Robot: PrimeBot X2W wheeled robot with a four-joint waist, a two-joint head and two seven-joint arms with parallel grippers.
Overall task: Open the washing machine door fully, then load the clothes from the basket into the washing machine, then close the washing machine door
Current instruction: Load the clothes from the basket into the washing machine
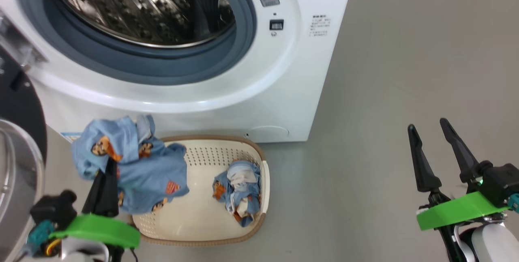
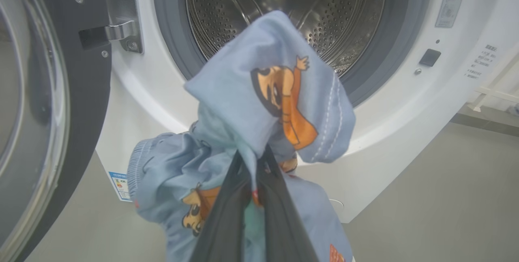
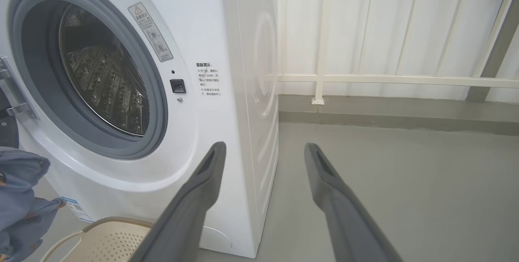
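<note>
1. Standing on the grey floor (image 1: 385, 91), the white washer (image 1: 263, 104) has its mouth uncovered. A grey-blue gasket (image 1: 162, 67) rings the perforated steel drum (image 1: 142, 6).
2. The door (image 2: 89, 112) is swung wide to the washer's left. Its black ring and glass bowl fill the left edge of the left wrist view, and its hinge bracket sits beside the gasket.
3. A white railing (image 3: 320, 77) runs along the wall past the washer's right side.
4. The basket (image 1: 219, 156) sits on the floor just in front of the washer's lower panel, below the mouth. Its brown rim is close to the panel.
5. A blue garment (image 1: 138, 164) printed with orange bears hangs bunched from the left gripper. In the head view it covers the basket's left end. In the left wrist view it is in front of the lower lip of the mouth, outside the drum.
6. A second garment (image 1: 239, 191) lies crumpled inside the basket against its right wall.
7. The left gripper (image 2: 254, 160) is clamped on the blue garment, with cloth folded over both dark fingers.
8. The right gripper (image 1: 427, 123) is spread wide and holds nothing. It is above bare floor, well to the right of the basket and washer.
</note>
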